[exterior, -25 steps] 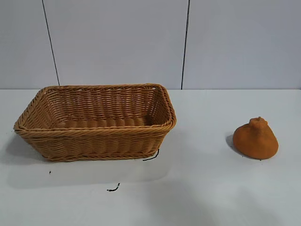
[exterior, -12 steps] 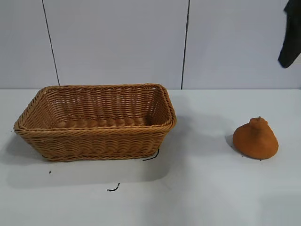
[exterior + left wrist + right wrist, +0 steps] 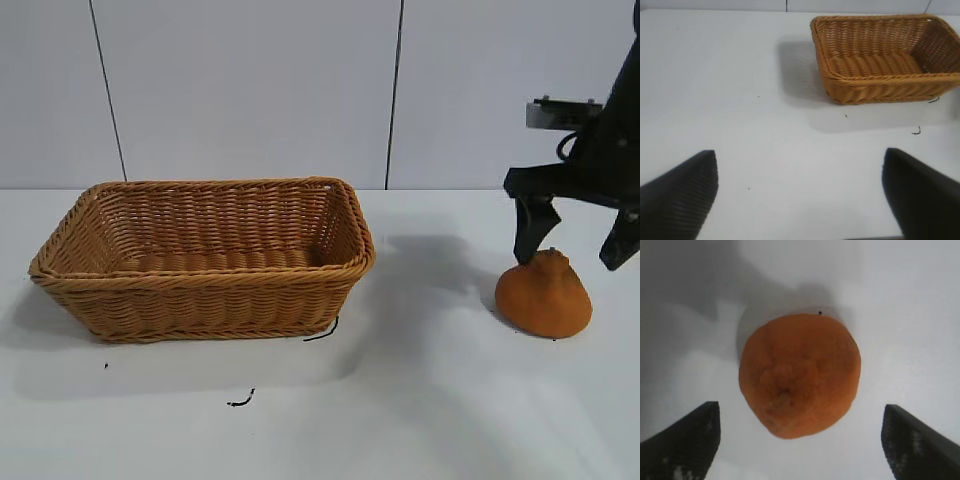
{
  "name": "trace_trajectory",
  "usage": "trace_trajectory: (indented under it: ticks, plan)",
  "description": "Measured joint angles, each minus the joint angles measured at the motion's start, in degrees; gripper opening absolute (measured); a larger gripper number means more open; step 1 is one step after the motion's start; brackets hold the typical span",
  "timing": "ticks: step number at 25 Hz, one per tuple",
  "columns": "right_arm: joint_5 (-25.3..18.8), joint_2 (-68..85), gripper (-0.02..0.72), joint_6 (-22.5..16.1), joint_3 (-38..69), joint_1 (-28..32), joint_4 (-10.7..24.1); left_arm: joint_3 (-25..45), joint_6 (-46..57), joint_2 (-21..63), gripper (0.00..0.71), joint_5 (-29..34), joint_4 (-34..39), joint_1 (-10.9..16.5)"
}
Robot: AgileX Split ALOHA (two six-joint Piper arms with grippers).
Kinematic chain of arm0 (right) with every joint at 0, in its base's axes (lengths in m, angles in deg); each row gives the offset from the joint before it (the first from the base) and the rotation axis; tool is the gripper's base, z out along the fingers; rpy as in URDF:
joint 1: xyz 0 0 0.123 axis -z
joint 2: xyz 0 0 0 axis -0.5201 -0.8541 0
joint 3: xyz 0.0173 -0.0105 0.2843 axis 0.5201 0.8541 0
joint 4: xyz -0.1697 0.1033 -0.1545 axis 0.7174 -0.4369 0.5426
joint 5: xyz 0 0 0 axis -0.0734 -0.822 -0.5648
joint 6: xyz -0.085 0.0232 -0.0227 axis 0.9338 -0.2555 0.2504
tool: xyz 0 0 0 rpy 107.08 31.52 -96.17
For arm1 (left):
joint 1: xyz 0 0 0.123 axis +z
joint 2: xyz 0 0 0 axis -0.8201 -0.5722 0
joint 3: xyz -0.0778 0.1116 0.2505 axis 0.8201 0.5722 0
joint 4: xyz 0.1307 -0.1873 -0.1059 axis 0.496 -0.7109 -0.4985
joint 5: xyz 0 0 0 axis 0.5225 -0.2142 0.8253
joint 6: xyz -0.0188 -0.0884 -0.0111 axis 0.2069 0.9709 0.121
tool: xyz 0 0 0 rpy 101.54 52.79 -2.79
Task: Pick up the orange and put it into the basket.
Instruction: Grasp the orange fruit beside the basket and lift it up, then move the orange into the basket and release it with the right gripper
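Right pincer (image 3: 577,243) is hanging w/ its jaws wide, pointing almost straight down over the orange (image 3: 545,295), one finger at each side of the knobbed neck. Near finger's tip is sitting just beside the neck at approx 11 o'clock from the fruit's centre; can't tell if it's touching. Other finger is standing apart at approx 2 o'clock. Nothing is being gripped: in the right wrist view both fingers are showing well apart w/ the orange (image 3: 800,375) lying between them on bare worktop (image 3: 900,315).

Orange is sitting on its wide base, neck up, at 3 o'clock of the worktop (image 3: 430,400) in the exterior view, well apart from the basket (image 3: 205,258).

Basket is resting upright at 9 o'clock, long side facing the camera. Its inside is showing only woven floor and walls, w/ no fruit in it. Two small dark marks (image 3: 240,400) are lying on the worktop near its front corner at approx 5 o'clock.

Left pincer (image 3: 800,192) is hovering over bare worktop, jaws wide, holding nothing, w/ the basket (image 3: 885,57) ahead at approx 1 o'clock.
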Motion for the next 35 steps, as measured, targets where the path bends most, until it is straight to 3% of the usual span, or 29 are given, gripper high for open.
trace_trajectory:
  ticks: [4, 6, 9, 11, 20, 23, 29, 35]
  plan:
    - [1.1, 0.0, 0.403, 0.0, 0.0, 0.0, -0.1, 0.0, 0.0, 0.0, 0.639, 0.0, 0.0, 0.0]
    - [1.1, 0.0, 0.242, 0.0, 0.0, 0.0, -0.2, 0.0, 0.0, 0.0, 0.639, 0.0, 0.0, 0.0]
    - [0.9, 0.7, 0.069, 0.9, -0.1, 0.0, -0.2, 0.0, 0.0, 0.0, 0.639, 0.0, 0.0, 0.0]
    - [-0.5, 1.9, 0.055, 1.6, -1.4, 0.0, -0.2, 0.0, 0.0, 0.0, 0.639, 0.0, 0.0, 0.0]
    - [-16.1, 7.4, 0.055, 2.1, -19.5, 0.0, -0.2, 0.0, 0.0, 0.0, 0.639, 0.0, 0.0, 0.0]
    - [-19.2, 7.4, 0.055, 2.1, -24.9, -0.5, 0.1, 0.0, 0.0, 0.0, 0.639, 0.0, 0.0, 0.0]
    - [-20.1, 7.4, 0.055, 2.0, -29.8, -6.5, 0.7, 0.0, 0.0, 0.0, 0.639, 0.0, 0.0, 0.0]
    - [-16.5, 7.2, 0.055, 0.3, -30.2, -16.2, 0.7, 0.0, 0.0, 0.0, 0.639, 0.0, 0.0, 0.0]
